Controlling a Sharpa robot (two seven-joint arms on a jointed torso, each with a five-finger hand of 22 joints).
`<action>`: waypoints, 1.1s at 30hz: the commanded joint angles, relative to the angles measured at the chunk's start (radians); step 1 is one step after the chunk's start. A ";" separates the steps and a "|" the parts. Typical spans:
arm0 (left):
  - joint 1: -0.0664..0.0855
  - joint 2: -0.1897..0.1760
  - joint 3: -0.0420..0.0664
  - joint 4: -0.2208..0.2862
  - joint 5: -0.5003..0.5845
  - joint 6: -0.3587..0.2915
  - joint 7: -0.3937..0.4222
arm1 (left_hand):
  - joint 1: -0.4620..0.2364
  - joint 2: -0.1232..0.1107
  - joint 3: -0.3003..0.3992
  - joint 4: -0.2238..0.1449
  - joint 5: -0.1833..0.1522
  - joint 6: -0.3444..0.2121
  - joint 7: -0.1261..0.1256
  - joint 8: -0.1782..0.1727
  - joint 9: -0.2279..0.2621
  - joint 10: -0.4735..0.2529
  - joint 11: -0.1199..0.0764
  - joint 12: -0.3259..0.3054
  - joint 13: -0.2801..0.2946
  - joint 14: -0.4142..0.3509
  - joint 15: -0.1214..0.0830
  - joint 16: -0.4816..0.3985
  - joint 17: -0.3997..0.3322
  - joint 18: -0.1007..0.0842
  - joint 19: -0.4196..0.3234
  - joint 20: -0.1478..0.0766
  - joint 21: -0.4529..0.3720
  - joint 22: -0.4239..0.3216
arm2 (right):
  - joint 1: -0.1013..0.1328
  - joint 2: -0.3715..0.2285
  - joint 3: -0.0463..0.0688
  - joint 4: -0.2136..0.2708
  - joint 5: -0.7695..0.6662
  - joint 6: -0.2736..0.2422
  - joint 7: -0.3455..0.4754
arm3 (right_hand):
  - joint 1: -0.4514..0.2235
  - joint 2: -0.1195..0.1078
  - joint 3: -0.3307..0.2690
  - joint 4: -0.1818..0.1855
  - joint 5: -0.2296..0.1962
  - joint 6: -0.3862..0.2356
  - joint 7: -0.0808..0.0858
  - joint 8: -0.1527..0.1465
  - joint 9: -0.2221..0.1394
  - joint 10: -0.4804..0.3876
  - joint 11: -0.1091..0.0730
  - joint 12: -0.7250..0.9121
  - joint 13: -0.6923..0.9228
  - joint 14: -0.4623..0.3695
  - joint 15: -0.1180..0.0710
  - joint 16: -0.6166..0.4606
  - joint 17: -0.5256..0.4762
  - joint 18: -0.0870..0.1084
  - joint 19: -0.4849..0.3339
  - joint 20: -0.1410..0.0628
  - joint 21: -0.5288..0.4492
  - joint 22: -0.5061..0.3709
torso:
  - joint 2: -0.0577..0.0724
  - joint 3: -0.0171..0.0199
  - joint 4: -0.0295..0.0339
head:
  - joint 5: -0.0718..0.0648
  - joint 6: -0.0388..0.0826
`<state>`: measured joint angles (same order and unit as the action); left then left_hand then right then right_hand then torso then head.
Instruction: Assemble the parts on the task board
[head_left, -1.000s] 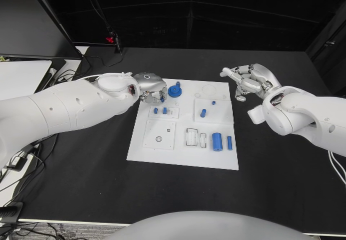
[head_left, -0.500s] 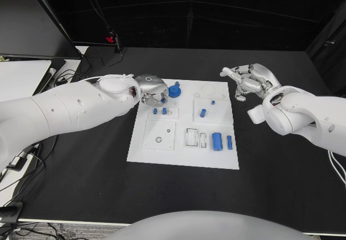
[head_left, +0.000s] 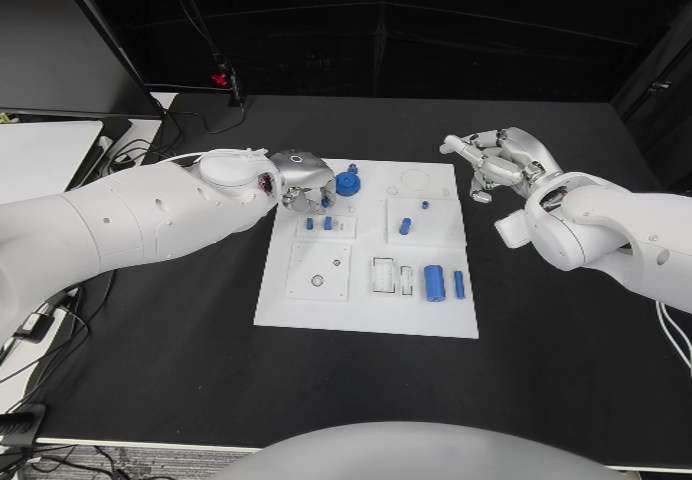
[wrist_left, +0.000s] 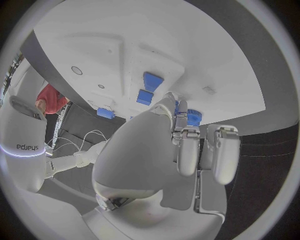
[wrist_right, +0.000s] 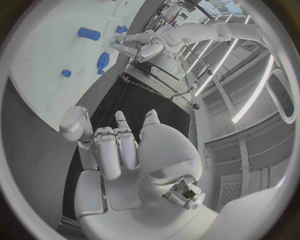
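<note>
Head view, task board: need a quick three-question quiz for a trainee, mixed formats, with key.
1. True or false: the right hand rests on the task board.
2. Multiple choice: the left hand is over which part of the board? A) the far left corner, beside the blue gear-like part; B) the near right corner; C) off the board, on the black table.
3. Fill in: the large blue cylinder lies next to a thinner blue ____ on its right.

Key: 1 false, it hangs over the table just past the board's far right corner, fingers apart, holding nothing. 2 A. 3 rod.
</note>
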<state>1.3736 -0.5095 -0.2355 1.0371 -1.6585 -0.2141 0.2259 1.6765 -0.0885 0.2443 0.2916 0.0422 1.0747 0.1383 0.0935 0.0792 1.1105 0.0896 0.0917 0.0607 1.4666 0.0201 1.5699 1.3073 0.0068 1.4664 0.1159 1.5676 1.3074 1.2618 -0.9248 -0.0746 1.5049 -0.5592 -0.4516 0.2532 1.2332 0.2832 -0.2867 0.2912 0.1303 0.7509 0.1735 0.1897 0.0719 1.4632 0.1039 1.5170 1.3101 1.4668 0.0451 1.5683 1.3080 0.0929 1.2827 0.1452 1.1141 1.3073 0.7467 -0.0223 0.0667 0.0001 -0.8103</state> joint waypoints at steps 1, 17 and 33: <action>0.000 -0.002 -0.001 -0.001 -0.003 0.002 -0.012 | -0.008 -0.011 0.003 0.000 0.005 -0.026 0.005 -0.016 -0.006 -0.017 0.006 -0.011 -0.001 0.104 0.010 0.001 0.263 -0.007 0.104 0.007 0.003 0.263 | 0.001 0.001 0.001 0.001 0.002 0.007 0.004 | 0.010 -0.003 -0.007 -0.001 0.000 -0.004 0.002 0.005 -0.001 0.026 -0.004 -0.005 0.182 0.104 -0.008 0.002 0.263 0.014 -0.007 0.001 -0.004 0.081 | 0.000 0.0001 0.0004 | 0.001 0.001; 0.000 -0.004 -0.001 -0.007 -0.003 -0.094 -0.017 | -0.058 -0.053 -0.049 -0.003 0.006 -0.295 -0.053 -0.025 -0.013 -0.157 0.039 -0.019 0.005 0.089 0.033 -0.023 0.216 0.005 0.071 0.033 -0.034 0.248 | 0.001 0.004 0.001 -0.001 0.002 0.013 -0.001 | 0.012 -0.002 -0.008 -0.001 -0.001 0.003 0.003 0.009 0.000 0.027 -0.003 -0.004 0.182 0.104 -0.007 0.002 0.263 0.014 -0.006 0.002 -0.007 0.081 | 0.000 -0.0003 0.0000 | 0.001 0.004; 0.009 -0.075 0.000 0.038 -0.004 -0.124 0.028 | -0.074 -0.078 -0.080 -0.002 0.006 -0.258 -0.027 0.032 0.003 -0.161 0.027 0.017 0.009 0.058 0.017 -0.068 0.134 0.017 0.037 0.028 -0.076 0.230 | 0.000 0.010 0.000 -0.012 0.002 0.009 0.001 | 0.012 -0.002 -0.008 -0.001 -0.001 0.004 0.004 0.010 0.001 0.026 -0.003 -0.004 0.182 0.104 -0.007 0.002 0.263 0.014 -0.006 0.002 -0.008 0.080 | 0.000 -0.0002 0.0016 | 0.001 0.005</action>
<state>1.3791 -0.5818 -0.2367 1.0693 -1.6601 -0.3254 0.2289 1.5996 -0.1567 0.1682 0.2903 0.0423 0.8115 0.1132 0.1213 0.0811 0.9499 0.1247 0.1034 0.0685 1.4657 0.0444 1.5040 1.3073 0.0067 1.4628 0.1448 1.4936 1.3074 1.2603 -0.9156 -0.0746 1.4922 -0.5592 -0.4466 0.2490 1.2329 0.2829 -0.2896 0.2883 0.1304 0.7509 0.1735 0.1937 0.0719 1.4632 0.1039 1.5161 1.3101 1.4668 0.0451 1.5683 1.3077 0.0929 1.2828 0.1451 1.1102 1.3073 0.7457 -0.0225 0.0683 0.0009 -0.8052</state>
